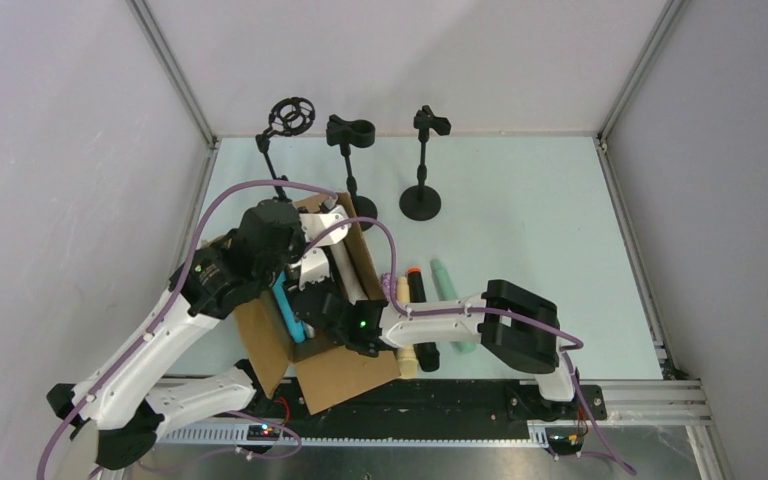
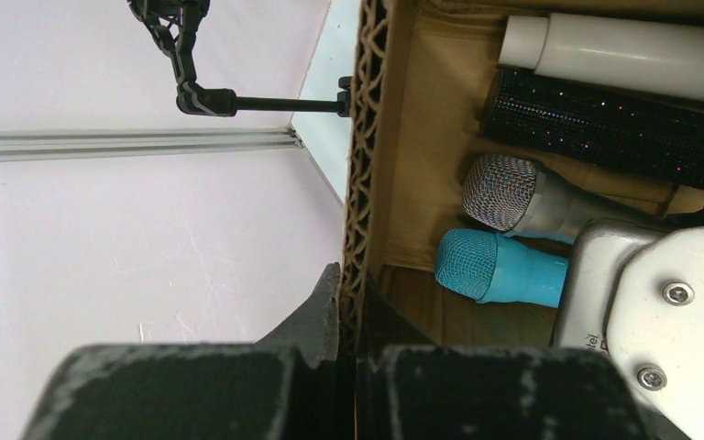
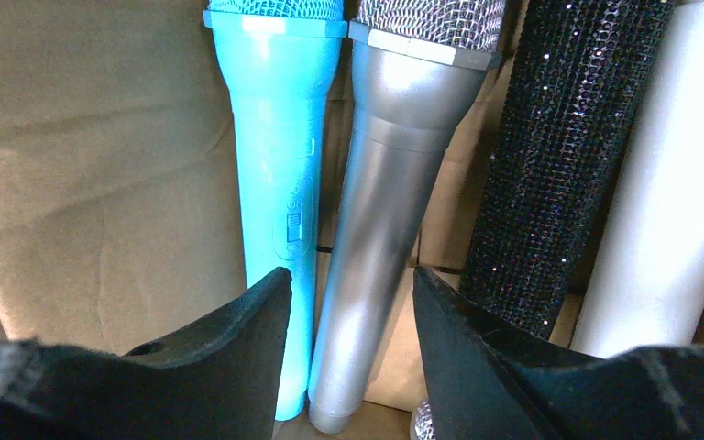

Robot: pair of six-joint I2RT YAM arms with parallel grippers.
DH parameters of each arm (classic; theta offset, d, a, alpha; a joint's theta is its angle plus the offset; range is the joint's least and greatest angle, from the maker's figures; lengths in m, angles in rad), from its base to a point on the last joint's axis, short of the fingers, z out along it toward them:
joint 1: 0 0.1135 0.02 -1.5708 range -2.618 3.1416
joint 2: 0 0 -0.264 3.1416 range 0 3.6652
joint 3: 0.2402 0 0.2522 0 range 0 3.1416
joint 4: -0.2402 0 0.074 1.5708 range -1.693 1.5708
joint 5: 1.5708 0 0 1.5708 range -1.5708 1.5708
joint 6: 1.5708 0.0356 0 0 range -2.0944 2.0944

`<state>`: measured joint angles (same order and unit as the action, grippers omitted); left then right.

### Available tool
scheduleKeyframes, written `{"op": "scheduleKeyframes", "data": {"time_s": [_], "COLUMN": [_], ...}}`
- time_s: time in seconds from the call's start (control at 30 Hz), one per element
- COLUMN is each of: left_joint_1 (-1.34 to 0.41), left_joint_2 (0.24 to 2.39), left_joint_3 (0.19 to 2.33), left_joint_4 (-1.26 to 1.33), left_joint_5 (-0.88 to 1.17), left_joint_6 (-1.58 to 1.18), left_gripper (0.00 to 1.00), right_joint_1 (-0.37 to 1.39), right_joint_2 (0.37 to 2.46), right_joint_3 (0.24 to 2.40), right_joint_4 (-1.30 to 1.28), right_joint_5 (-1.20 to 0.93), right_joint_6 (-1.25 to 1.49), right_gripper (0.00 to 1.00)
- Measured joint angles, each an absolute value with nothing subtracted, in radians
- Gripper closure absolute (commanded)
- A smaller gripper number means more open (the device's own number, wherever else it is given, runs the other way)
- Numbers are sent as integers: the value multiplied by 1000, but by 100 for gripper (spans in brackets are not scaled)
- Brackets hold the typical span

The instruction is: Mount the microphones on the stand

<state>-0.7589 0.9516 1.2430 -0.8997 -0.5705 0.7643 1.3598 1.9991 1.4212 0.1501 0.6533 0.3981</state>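
An open brown cardboard box holds a blue microphone, a silver-grey one, a glittery dark one and a cream-white one, side by side. My left gripper is shut on the box's corrugated wall. My right gripper is open inside the box, its jaws either side of the silver-grey microphone's handle. On the table lie cream, black orange-tipped and mint green microphones. Three black stands are at the back.
The stands are a ring-mount one, a clip one and one with a round base. Grey walls enclose the table on the left, back and right. The right arm reaches over the loose microphones.
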Motion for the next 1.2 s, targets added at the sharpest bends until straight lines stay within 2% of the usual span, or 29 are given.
{"op": "scheduleKeyframes", "data": {"time_s": [0.67, 0.77, 0.93, 1.0, 1.2], "left_joint_1": [-759, -759, -759, -759, -765], "left_joint_2": [950, 950, 950, 950, 950], "left_joint_3": [1243, 1243, 1243, 1243, 1243], "left_joint_4": [-900, -901, -903, -901, -891], "left_joint_5": [-570, -572, -575, -574, -546], "left_joint_6": [763, 761, 759, 759, 758], "left_gripper": [100, 100, 100, 100, 100], "right_joint_1": [1333, 1333, 1332, 1332, 1337], "right_joint_2": [2086, 2094, 2106, 2101, 1977], "right_joint_3": [1422, 1431, 1445, 1445, 1337], "right_joint_4": [183, 182, 174, 167, 116], "right_joint_5": [620, 620, 621, 620, 619], "right_joint_6": [463, 463, 466, 462, 451], "right_gripper": [45, 56, 90, 99, 100]}}
